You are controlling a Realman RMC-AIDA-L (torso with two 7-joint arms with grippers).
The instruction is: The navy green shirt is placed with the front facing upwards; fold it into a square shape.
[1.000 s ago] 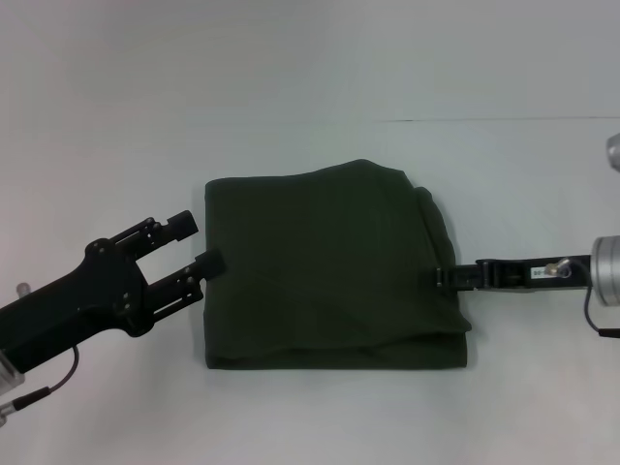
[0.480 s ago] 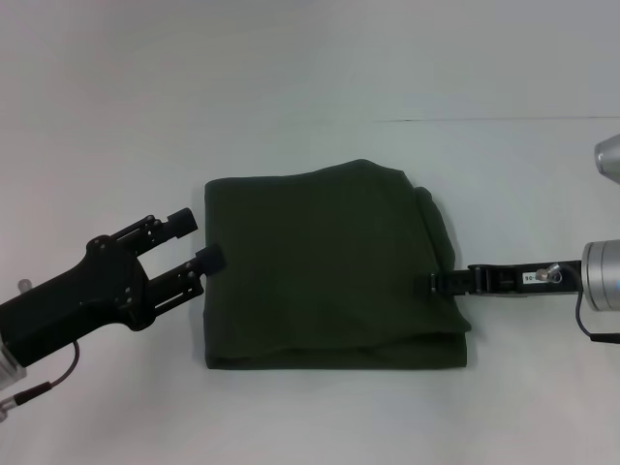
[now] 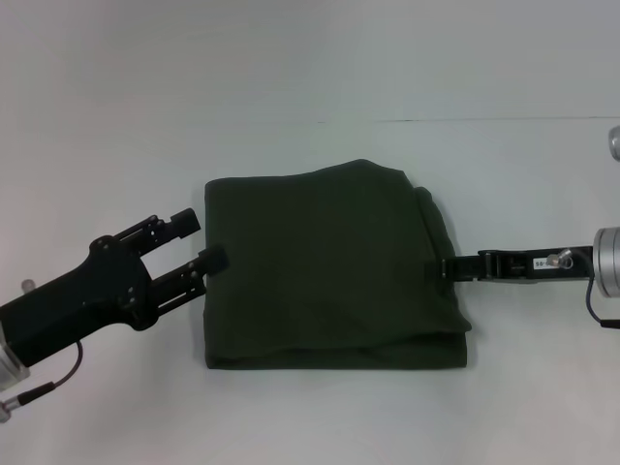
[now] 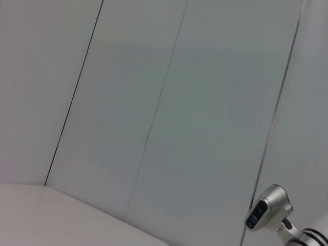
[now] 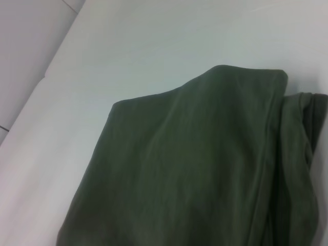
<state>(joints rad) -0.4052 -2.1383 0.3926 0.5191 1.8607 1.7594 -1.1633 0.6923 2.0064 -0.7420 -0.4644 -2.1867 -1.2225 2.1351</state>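
**Desk:** Navy-green cotton, item one: where is it and in what state?

**Operator:** I log the navy green shirt (image 3: 334, 266) folded into a rough square, lying flat on the white table (image 3: 310, 68). It sits between my two grippers. No lettering faces up. Layered edges show along the side nearest the robot and along the side toward my right gripper, where a rounded fold bulges out. In the right wrist view the shirt (image 5: 205, 169) fills most of the picture, with stacked folds at one side and one corner standing slightly proud.

**Desk:** Item two, left gripper?

**Operator:** Left gripper (image 3: 201, 239), black, well above the table just beside the shirt's edge on my left. Its fingers are spread apart with nothing between them. The lower fingertip (image 3: 213, 258) overlaps the cloth edge from the head camera; whether it touches, I cannot tell. The left wrist camera points away, at pale wall panels (image 4: 169, 113).

**Desk:** Item three, right gripper?

**Operator:** Right gripper (image 3: 446, 267), seen edge-on as a thin black bar, with its tip at the shirt's edge on my right. It is not nipping the cloth, but whether its fingers are apart or together, I cannot tell: the head view shows them in profile only and the right wrist view shows no fingers.
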